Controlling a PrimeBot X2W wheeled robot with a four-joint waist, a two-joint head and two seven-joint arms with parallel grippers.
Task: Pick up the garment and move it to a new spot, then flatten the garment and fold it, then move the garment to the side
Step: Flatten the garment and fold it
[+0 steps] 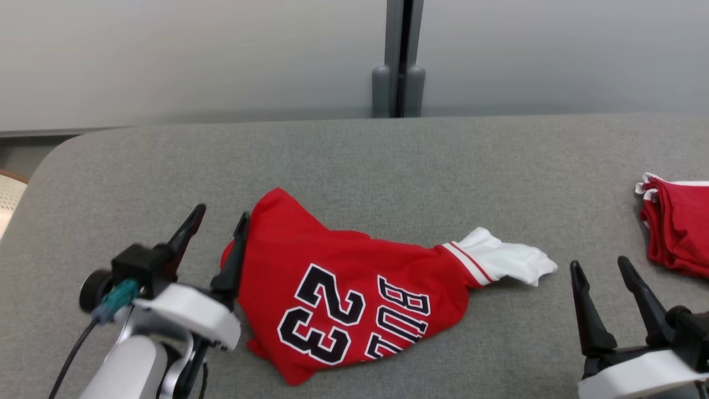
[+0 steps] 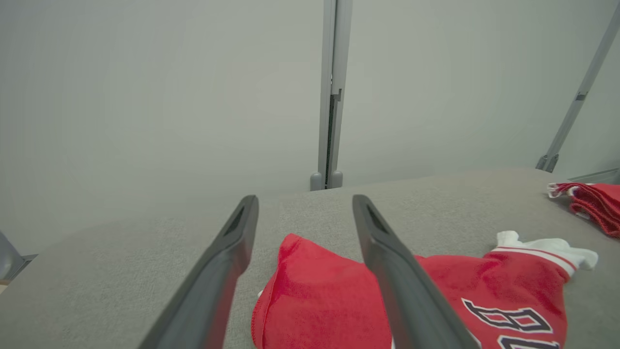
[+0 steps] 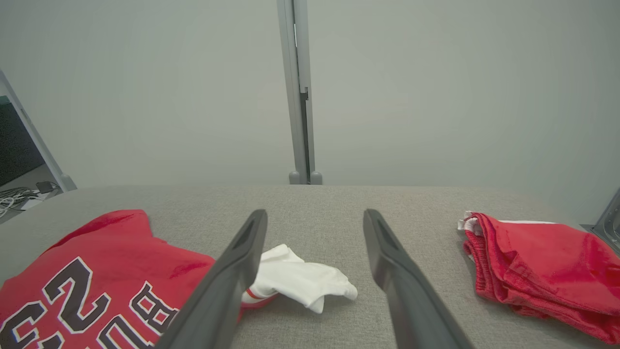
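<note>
Red crumpled basketball jersey with a black 23 [image 1: 343, 293] lies mid grey fabric-topped desk [image 1: 388, 160], so I'd say it's the pick-up step, left hand [image 1: 221, 213] gaping at its edge, right hand [image 1: 599, 265] gaping near the white sleeve [image 1: 509, 260], next both gotta pinch cloth.

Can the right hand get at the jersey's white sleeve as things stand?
Probably yes: the open right hand is empty; the white sleeve lies ahead to its left, nothing between.
</note>
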